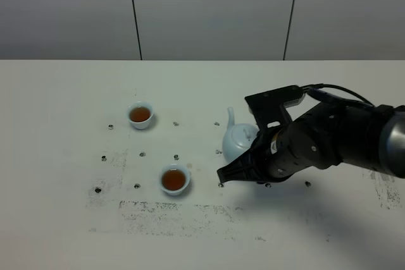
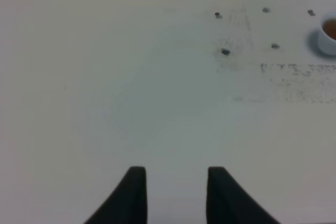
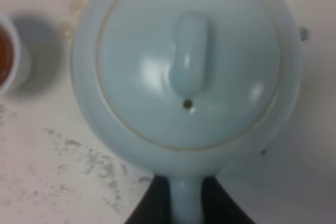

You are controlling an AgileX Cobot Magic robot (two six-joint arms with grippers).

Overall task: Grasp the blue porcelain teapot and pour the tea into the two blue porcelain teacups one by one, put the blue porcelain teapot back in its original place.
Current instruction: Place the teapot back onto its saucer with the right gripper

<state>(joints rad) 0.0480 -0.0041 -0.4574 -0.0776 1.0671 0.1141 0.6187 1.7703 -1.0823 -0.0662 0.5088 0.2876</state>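
The blue teapot (image 1: 239,141) is held upright above the white table (image 1: 57,219), to the right of the two teacups, and the right gripper (image 3: 185,203) has its two black fingers closed on the teapot's handle (image 3: 185,199). The right arm (image 1: 329,140) reaches in from the right side and bends low over the pot. Both cups, the far teacup (image 1: 140,115) and the near teacup (image 1: 174,179), have brown tea in them, and the left gripper (image 2: 176,195) hangs open over bare table, well away from them.
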